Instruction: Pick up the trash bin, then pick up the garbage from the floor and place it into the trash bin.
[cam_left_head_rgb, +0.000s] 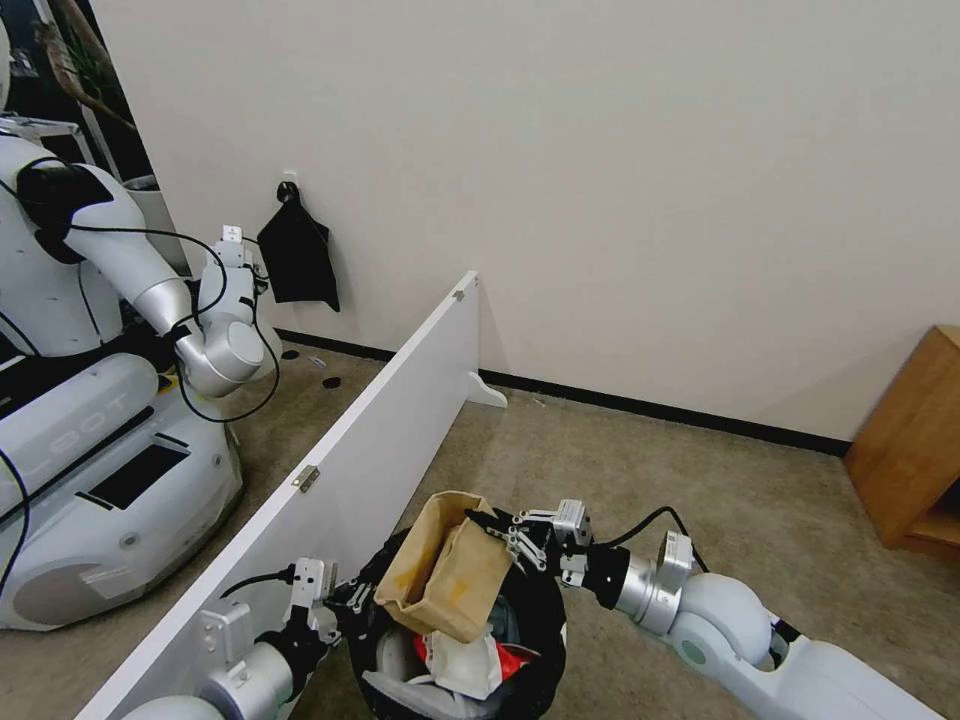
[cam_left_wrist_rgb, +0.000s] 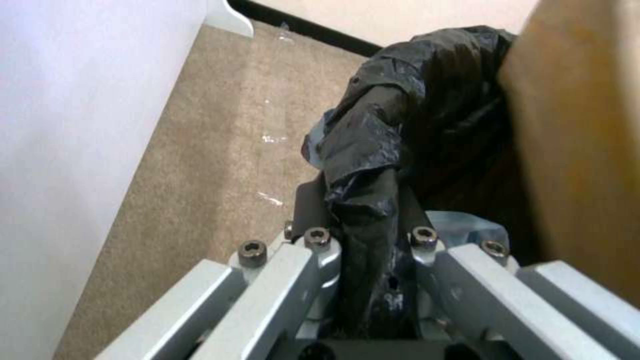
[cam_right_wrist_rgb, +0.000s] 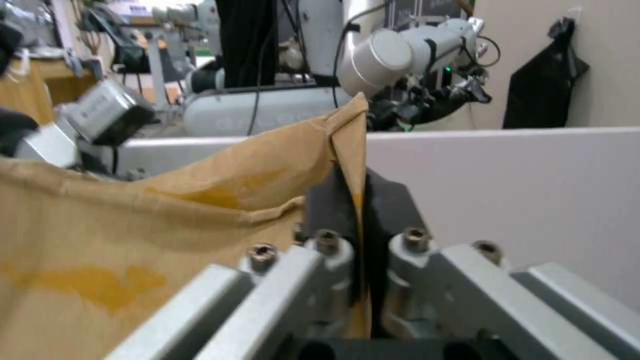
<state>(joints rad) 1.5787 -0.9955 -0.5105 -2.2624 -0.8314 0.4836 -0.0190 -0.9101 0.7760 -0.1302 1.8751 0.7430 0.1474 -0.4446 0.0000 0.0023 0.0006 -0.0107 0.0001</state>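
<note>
The trash bin (cam_left_head_rgb: 530, 660), lined with a crinkled black bag, hangs at the bottom centre of the head view. My left gripper (cam_left_head_rgb: 345, 598) is shut on its black-lined rim (cam_left_wrist_rgb: 367, 200). A torn brown paper bag (cam_left_head_rgb: 445, 578), stained yellow, stands tilted in the bin's mouth. My right gripper (cam_left_head_rgb: 497, 535) is shut on that bag's upper edge (cam_right_wrist_rgb: 357, 165), its pads pinching the paper. Inside the bin lie white and red pieces of garbage (cam_left_head_rgb: 470, 655).
A long white board (cam_left_head_rgb: 380, 420) runs along my left side, right beside the bin. Another white robot (cam_left_head_rgb: 100, 400) stands beyond it. A black bag (cam_left_head_rgb: 297, 258) hangs on the wall. A wooden cabinet (cam_left_head_rgb: 910, 440) sits at the right. Beige carpet (cam_left_head_rgb: 620, 460) lies ahead.
</note>
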